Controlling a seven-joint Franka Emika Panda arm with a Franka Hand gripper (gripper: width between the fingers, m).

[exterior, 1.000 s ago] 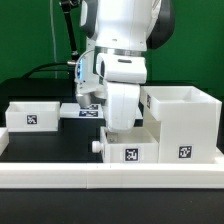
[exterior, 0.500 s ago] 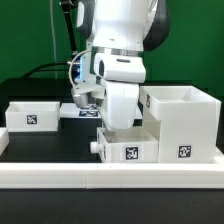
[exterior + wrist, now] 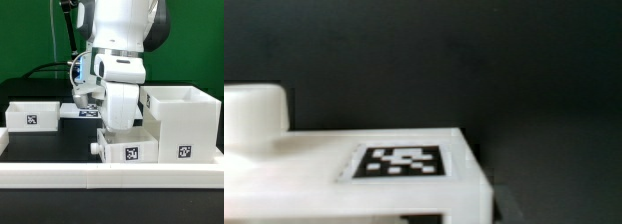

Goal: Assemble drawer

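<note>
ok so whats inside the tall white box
The tall housing box is open on top; only bare white inner walls show near its rim. Its floor is hidden by the front wall.

White tall box (image 3: 190,110) at the exterior view's right, white left tray (image 3: 15,115), white centre tray (image 3: 112,150), black-and-white pixel-pattern square tags (image 3: 184,153) on each, black tabletop (image 3: 50,142), green backdrop (image 3: 25,35) upper left, white arm (image 3: 120,30), white rail (image 3: 100,180).

No legible text; only square coded tags (image 3: 184,153) on trays (image 3: 50,117), housing box (image 3: 195,128).
</note>
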